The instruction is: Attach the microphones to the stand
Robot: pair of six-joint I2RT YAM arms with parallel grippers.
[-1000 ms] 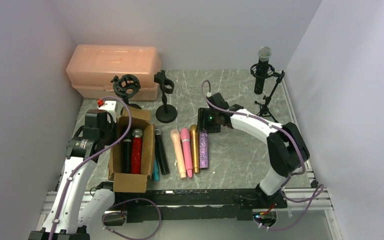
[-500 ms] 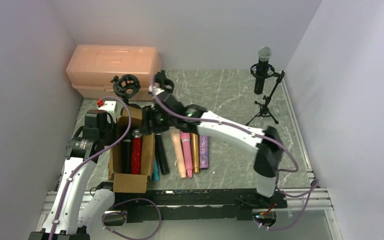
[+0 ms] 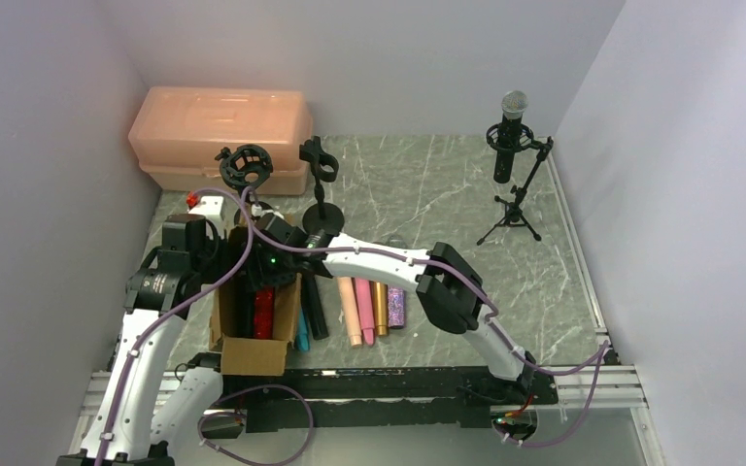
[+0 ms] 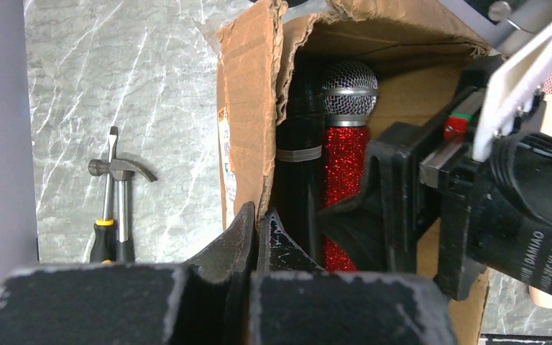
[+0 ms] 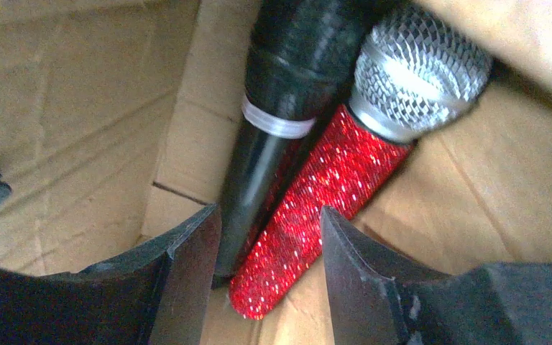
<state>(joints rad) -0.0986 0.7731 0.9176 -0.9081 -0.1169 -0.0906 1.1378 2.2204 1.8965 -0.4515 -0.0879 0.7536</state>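
A red glitter microphone [image 5: 323,194] with a silver mesh head lies in the cardboard box [image 3: 253,354] beside a black microphone [image 5: 280,93]. My right gripper [image 5: 268,215] is open inside the box, its fingers either side of the red microphone's lower end and next to the black one. My left gripper [image 4: 259,219] is shut on the box's left wall [image 4: 248,108]. Black [image 3: 313,311], peach [image 3: 350,313], pink [image 3: 364,313], gold [image 3: 379,306], purple glitter [image 3: 395,306] and teal [image 3: 302,337] microphones lie on the table. Two bare stands [image 3: 246,167] [image 3: 321,160] are behind the box.
A tripod stand [image 3: 515,209] at the back right holds a black microphone [image 3: 512,131]. A peach plastic case [image 3: 219,121] sits at the back left. A small hammer [image 4: 122,180] and a screwdriver [image 4: 104,230] lie left of the box.
My right arm has swung left from the middle of the table, across the row of microphones, and its open gripper is now inside the box. The left arm has held still.
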